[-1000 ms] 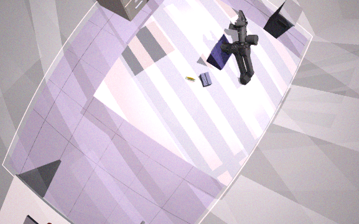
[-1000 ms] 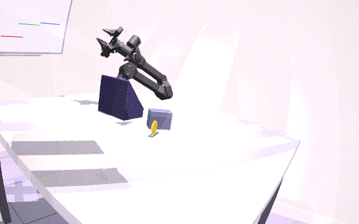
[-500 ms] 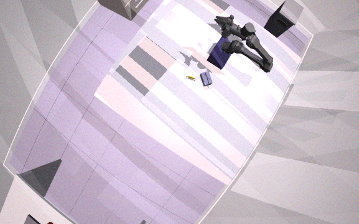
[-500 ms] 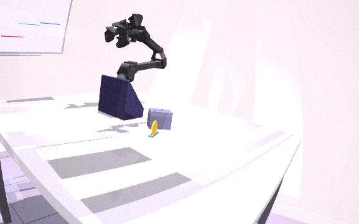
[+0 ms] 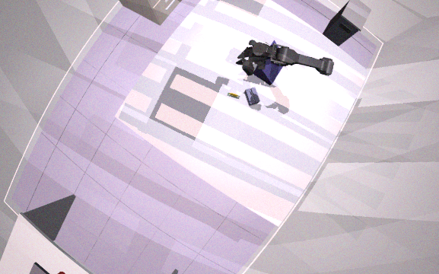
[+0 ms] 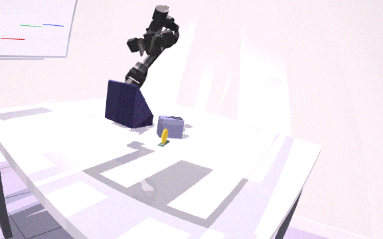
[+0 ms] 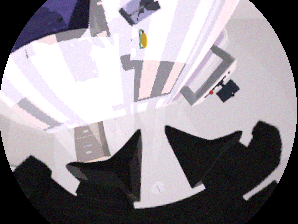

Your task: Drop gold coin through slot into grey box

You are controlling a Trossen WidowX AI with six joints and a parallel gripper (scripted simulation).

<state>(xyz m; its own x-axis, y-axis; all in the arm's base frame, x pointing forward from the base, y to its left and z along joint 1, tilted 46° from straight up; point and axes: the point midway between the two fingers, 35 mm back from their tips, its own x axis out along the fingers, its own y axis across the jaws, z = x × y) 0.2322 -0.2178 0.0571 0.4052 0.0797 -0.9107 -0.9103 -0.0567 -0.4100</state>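
Coin (image 6: 164, 135) stands untouched in its holder (image 6: 164, 143) beside the grey box (image 6: 170, 127); gripper (image 6: 141, 48) hovers high, half-closed on nothing — everything's left.

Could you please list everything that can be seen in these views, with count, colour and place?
coin: one, gold, standing on edge in its holder, in front of the box
holder: one, dark green, on the table
box: one, grey, beside the wedge
wedge block: one, dark blue, by the arm's base
table: one, white top, dark legs
whiteboard: one, white with coloured lines, back wall
arm: one, dark grey, raised above the wedge block
gripper: one, black, partly closed, holding nothing, high above the table
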